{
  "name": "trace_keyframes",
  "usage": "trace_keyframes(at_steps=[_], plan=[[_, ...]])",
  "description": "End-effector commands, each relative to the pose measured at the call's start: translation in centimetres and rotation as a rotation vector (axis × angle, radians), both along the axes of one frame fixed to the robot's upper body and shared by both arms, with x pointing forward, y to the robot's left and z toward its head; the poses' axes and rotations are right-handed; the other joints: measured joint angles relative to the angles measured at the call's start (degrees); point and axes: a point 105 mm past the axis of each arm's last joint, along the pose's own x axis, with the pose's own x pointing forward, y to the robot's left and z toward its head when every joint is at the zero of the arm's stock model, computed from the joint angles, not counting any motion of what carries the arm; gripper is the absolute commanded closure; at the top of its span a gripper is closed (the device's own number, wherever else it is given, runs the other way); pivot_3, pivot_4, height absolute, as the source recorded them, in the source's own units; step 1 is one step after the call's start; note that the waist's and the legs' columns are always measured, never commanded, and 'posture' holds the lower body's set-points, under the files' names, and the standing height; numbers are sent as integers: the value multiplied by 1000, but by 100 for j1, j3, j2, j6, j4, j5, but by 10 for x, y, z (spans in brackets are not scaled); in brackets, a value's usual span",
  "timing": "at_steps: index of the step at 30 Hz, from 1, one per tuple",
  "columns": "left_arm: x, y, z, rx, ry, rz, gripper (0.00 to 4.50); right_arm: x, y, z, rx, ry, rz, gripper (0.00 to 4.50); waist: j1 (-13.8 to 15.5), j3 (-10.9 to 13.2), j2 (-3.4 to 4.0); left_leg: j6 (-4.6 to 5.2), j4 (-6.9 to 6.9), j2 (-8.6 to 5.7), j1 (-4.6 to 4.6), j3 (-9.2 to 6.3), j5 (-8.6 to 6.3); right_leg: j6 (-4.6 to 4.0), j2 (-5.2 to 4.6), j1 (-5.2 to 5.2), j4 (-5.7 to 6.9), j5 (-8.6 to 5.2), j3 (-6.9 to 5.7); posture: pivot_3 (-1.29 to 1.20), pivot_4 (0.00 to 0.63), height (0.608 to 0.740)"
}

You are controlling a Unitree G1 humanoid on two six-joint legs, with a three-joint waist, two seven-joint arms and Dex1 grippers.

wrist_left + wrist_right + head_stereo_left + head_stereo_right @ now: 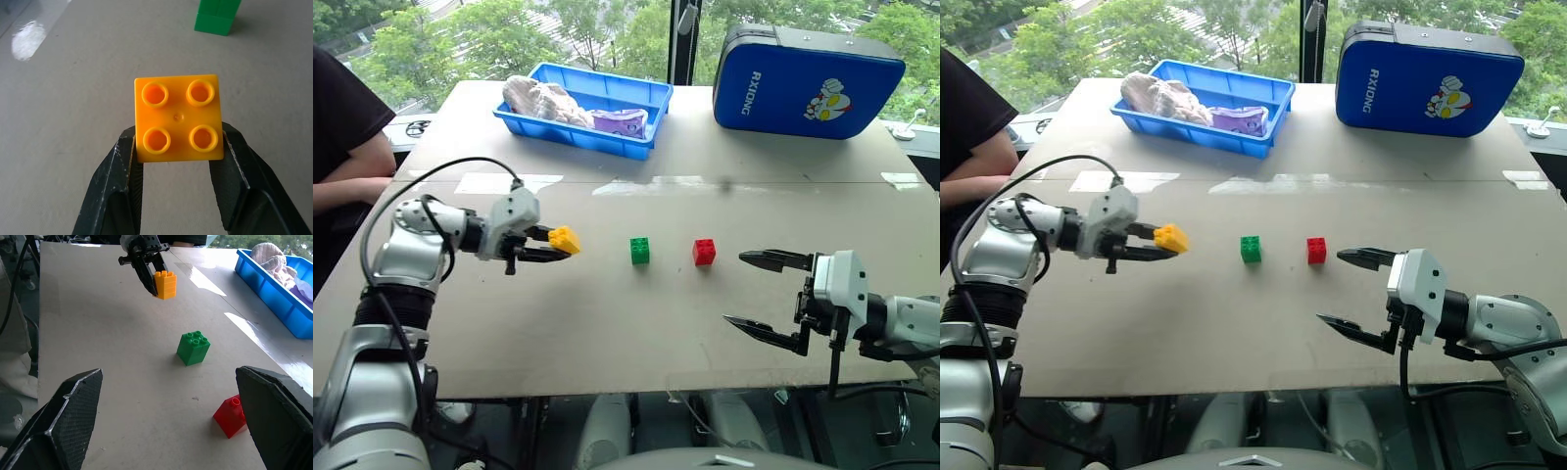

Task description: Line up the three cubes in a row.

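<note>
Cubes: three; green (639,251) and red (704,252) sat on table (607,333).
Left gripper (556,247): clamped yellow cube (564,239), at green's 9 o'clock.
Right gripper (759,294): gaped, empty.

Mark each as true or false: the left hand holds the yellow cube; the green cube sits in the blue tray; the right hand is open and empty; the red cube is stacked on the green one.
1. The left hand holds the yellow cube: true.
2. The green cube sits in the blue tray: false; it stands on the table.
3. The right hand is open and empty: true.
4. The red cube is stacked on the green one: false; it stands beside it, apart.
</note>
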Motion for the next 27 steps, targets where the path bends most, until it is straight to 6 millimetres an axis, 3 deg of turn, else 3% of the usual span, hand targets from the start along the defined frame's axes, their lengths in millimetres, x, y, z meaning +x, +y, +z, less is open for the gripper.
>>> trace_keyframes(at_steps=[1,9,27], plan=[[5,-8,1,83,-50,-81,3210,-8,5,9,-8,-57,27,0,9,0,0,0,0,2,0,0,0,0,6,-1,1,-1,-1,0,150,740],[20,-9,0,186,-84,-161,3210,-12,8,5,-17,-55,19,0,32,0,-1,0,4,-2,-8,5,0,2,5,1,-2,-2,-9,0,150,740],[21,-9,-5,230,-36,-215,3210,-12,5,3,-24,-52,-10,0,28,0,-1,0,4,-1,-9,-1,0,4,6,1,-2,-3,-8,0,150,740]])
